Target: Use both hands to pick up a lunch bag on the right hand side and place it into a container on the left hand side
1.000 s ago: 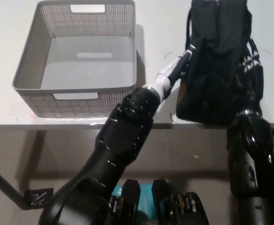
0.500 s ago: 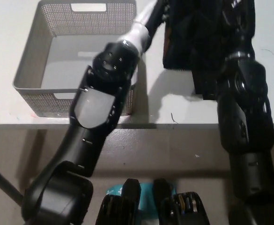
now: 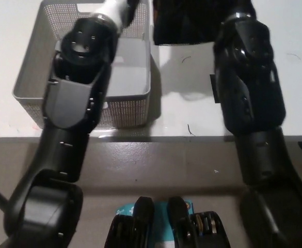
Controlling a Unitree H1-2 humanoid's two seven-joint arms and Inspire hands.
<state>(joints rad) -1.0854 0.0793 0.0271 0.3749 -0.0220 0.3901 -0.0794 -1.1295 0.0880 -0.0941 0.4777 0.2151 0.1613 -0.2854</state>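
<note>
Lunch bag (image 3: pixel 189 23) is lifted off the table (image 3: pixel 300 93), held at the top edge of the head view just right of the grey mesh container (image 3: pixel 135 106) — black, soft-sided, so I'd expect it to sag and swing rather than hold shape. Both hands are out of frame above; only the forearms show, so can't tell their grip. Judgement: light but floppy — squeeze it on opposite side panels, not by the strap.

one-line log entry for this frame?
phase: carry | lunch bag: lifted, top edge of view, right of basket | hands: out of view | basket: no bag inside
</note>
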